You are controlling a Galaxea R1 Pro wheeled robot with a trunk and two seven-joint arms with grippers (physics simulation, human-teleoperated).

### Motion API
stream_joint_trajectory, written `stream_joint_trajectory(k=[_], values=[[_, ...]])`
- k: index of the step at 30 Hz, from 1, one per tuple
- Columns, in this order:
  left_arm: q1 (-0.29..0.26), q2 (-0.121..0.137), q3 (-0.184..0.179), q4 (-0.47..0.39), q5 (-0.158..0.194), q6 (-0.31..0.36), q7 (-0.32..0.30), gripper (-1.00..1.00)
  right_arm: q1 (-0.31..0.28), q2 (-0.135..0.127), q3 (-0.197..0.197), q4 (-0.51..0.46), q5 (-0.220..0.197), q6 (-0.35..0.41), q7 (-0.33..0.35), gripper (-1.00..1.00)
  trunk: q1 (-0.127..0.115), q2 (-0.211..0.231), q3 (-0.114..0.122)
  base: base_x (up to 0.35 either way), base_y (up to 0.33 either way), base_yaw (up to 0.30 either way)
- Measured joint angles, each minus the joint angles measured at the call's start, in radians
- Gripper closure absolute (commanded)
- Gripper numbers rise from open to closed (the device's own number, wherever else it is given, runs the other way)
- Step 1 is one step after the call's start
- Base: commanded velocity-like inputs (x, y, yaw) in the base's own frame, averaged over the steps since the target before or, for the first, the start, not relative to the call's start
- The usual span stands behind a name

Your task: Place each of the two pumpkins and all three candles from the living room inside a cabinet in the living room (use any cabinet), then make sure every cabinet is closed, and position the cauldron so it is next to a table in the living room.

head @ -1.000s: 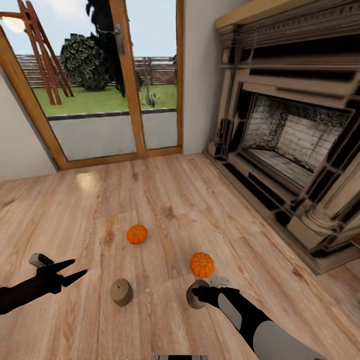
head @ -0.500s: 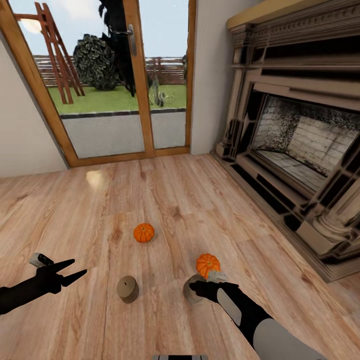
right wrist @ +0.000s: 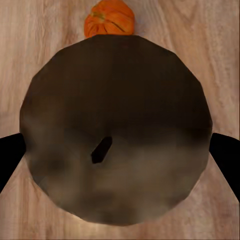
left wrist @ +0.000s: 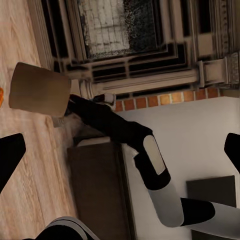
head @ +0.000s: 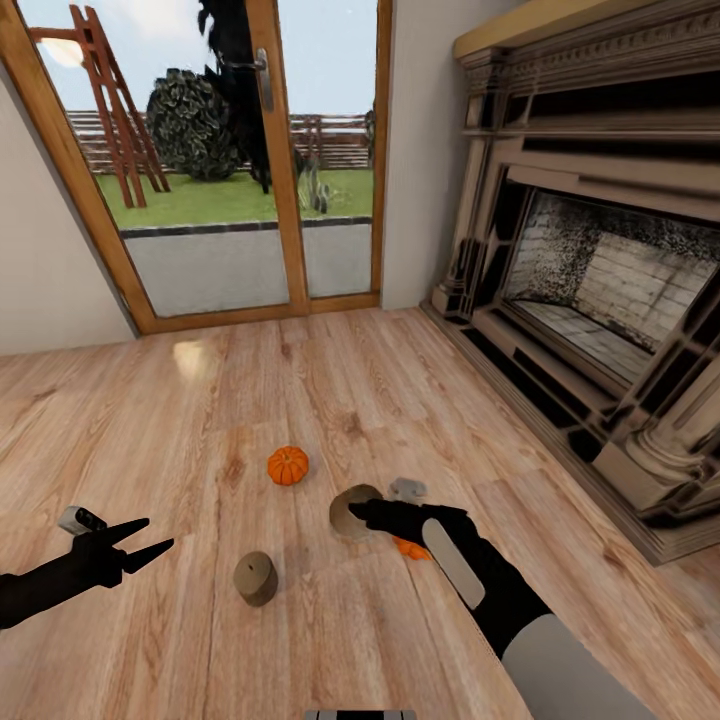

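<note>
1. Gripping a brown candle (head: 352,511) by its sides, your right gripper (head: 372,514) holds it lifted, end face toward the wrist camera.
2. Your left gripper (head: 150,536) hangs empty, fingers spread wide.
3. Another candle (head: 256,578) stands on the floor (head: 300,400).
4. One pumpkin (head: 412,548) peeks under your right arm; the other pumpkin (head: 287,465) sits farther off.
</note>
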Motion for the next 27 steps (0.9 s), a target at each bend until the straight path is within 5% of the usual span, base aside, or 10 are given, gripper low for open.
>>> stream_joint_trajectory(k=[5, 13, 23, 27], values=[[0.000, -0.001, 0.000, 0.000, 0.000, -0.001, 0.000, -1.00, 0.000, -0.001, -0.095, -0.070, -0.005, 0.017, 0.003, 1.00, 0.000, 0.000, 0.000, 0.000, 0.000, 0.000], [0.000, -0.003, 0.000, 0.000, 0.000, -0.002, 0.001, -1.00, 0.002, -0.013, -0.109, -0.158, -0.037, 0.039, 0.005, 1.00, 0.000, 0.000, 0.000, 0.000, 0.000, 0.000], [0.000, -0.006, 0.003, 0.000, -0.002, -0.001, 0.116, -1.00, 0.004, -0.031, -0.136, -0.244, -0.089, 0.127, 0.006, 1.00, 0.000, 0.000, 0.000, 0.000, 0.000, 0.000], [0.000, -0.008, 0.007, -0.001, 0.000, 0.002, 0.266, -1.00, 0.006, -0.049, -0.170, -0.245, -0.105, 0.128, 0.007, 1.00, 0.000, 0.000, 0.000, 0.000, 0.000, 0.000]])
